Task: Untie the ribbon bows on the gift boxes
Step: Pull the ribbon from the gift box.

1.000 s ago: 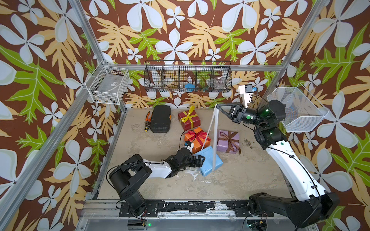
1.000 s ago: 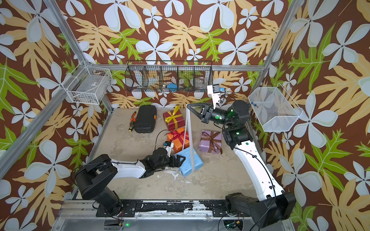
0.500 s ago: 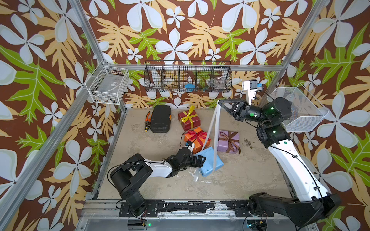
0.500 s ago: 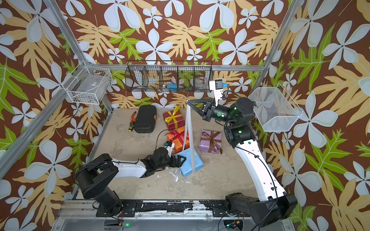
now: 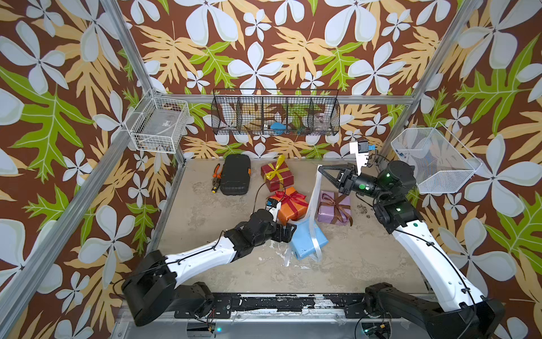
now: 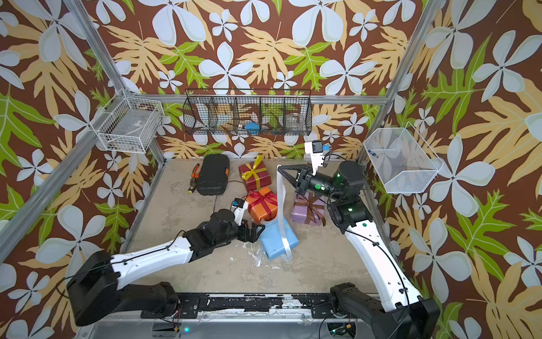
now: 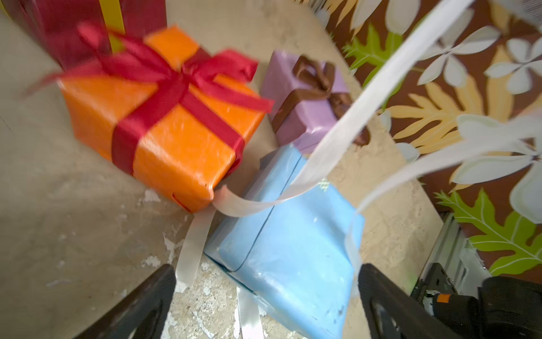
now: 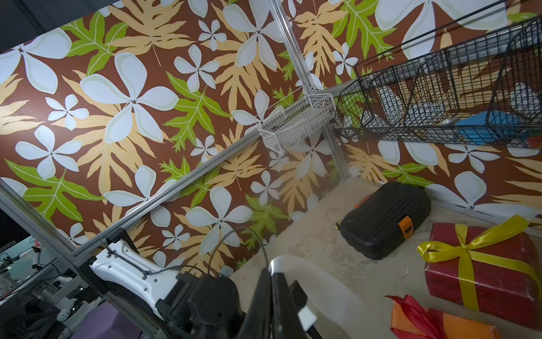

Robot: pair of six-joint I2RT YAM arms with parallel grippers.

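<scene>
As seen in both top views: scuffed sandy worktop beneath everything, with the light blue box near its middle, taken as the landmark.

Far behind the light blue box and off toward the left arm's side: black tool case, lying flat.

Directly behind the light blue box and just beside its far corner: orange box. Further back beyond that: dark red box. Behind the light blue box toward the right arm's side: lilac box, close by but apart.

At the light blue box's edge on the left arm's side: left end effector, low over the worktop, jaws spread fully wide and gripping nothing; from the left wrist view, set either side of the box's near corner, contact impossible to tell.

High above and behind the light blue box: right end effector, jaws pinched tight on the white ribbon.

Stretched down from that grip to the light blue box, draped across its top with no bow, loose ends trailing onto the worktop at its near side.

Tied in looped bows behind the light blue box: red ribbon on orange, yellow ribbon on dark red, brown ribbon on lilac.
</scene>
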